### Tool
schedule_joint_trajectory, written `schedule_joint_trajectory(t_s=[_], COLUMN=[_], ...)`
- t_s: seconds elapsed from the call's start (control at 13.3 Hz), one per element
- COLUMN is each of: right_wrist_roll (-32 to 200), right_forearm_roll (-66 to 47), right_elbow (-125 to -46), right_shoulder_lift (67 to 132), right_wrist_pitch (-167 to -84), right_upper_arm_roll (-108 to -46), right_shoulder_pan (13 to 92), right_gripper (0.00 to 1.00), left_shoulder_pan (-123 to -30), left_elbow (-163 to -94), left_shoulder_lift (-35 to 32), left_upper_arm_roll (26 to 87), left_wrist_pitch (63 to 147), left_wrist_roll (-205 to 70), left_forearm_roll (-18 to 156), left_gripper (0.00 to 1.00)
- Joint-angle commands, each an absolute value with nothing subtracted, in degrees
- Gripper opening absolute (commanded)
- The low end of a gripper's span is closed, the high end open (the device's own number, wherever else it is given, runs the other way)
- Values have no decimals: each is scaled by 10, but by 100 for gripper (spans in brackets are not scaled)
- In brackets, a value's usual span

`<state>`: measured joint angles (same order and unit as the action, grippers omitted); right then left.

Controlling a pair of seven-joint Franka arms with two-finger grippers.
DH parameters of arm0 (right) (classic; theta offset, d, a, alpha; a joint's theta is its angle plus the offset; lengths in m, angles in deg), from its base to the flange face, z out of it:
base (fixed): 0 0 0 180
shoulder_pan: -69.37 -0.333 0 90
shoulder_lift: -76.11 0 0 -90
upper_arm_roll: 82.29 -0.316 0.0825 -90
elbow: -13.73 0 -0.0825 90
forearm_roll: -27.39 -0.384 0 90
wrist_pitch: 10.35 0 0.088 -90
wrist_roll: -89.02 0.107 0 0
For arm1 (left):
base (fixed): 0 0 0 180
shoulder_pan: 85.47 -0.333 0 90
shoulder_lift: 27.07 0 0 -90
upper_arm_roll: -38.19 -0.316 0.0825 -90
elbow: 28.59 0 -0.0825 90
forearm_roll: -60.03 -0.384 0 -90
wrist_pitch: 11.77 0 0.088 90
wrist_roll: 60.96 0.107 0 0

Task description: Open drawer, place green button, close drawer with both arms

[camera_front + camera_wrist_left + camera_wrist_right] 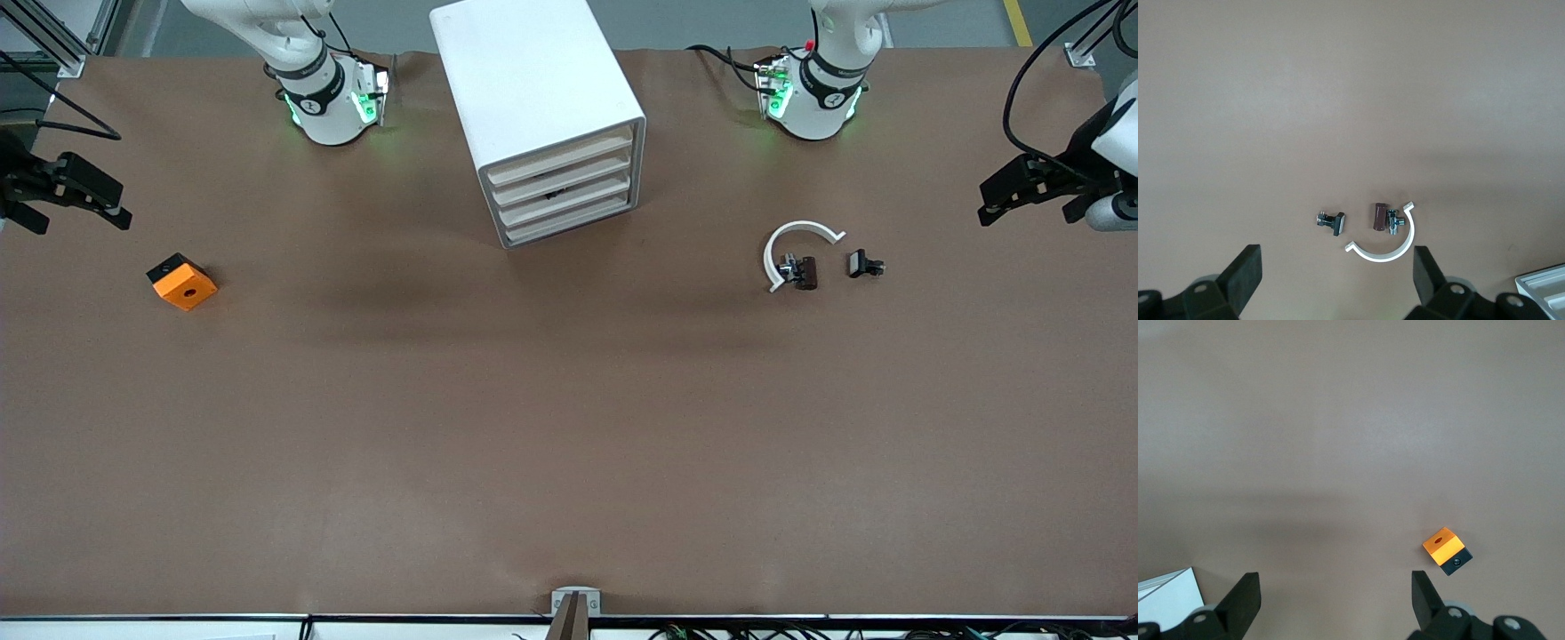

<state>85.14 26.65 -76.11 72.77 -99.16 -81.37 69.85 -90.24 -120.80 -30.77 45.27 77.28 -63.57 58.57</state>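
Note:
The white cabinet (533, 80) stands between the arm bases with all its drawers pushed in. The drawer (569, 203) is third from the top, and a small dark spot shows in the gap just above it. The button (864, 264) lies on the table toward the left arm's end and shows black and grey here. It also shows in the left wrist view (1331, 222). My left gripper (982, 203) (1337, 261) hangs open and empty over the left arm's end of the table. My right gripper (123, 206) (1335, 583) hangs open and empty over the right arm's end. Both arms wait.
A dark-brown part with a white arc (800, 258) (1388, 233) lies beside the button, toward the cabinet. An orange square block (181, 282) (1446, 549) lies near the right gripper. A cabinet corner shows in each wrist view (1545, 285) (1165, 600).

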Motion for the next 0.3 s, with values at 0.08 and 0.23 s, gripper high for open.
schedule_joint_trajectory(t_s=[0.08,0.23], right_wrist_roll=[847,847], right_forearm_roll=[276,276], right_elbow=[-749,-749], right_shoulder_lift=[731,731], right_wrist_pitch=[-987,-987], right_upper_arm_roll=[-813,-814], right_shoulder_pan=[696,696], right_gripper=[100,100], left_shoulder_pan=[-907,-906], left_elbow=[-1193,-1193], left_shoulder_lift=[-306,-304], left_upper_arm_roll=[457,457], left_wrist_pitch=[760,760], left_wrist_roll=[-625,-626], left_forearm_roll=[584,584], left_gripper=[100,100])
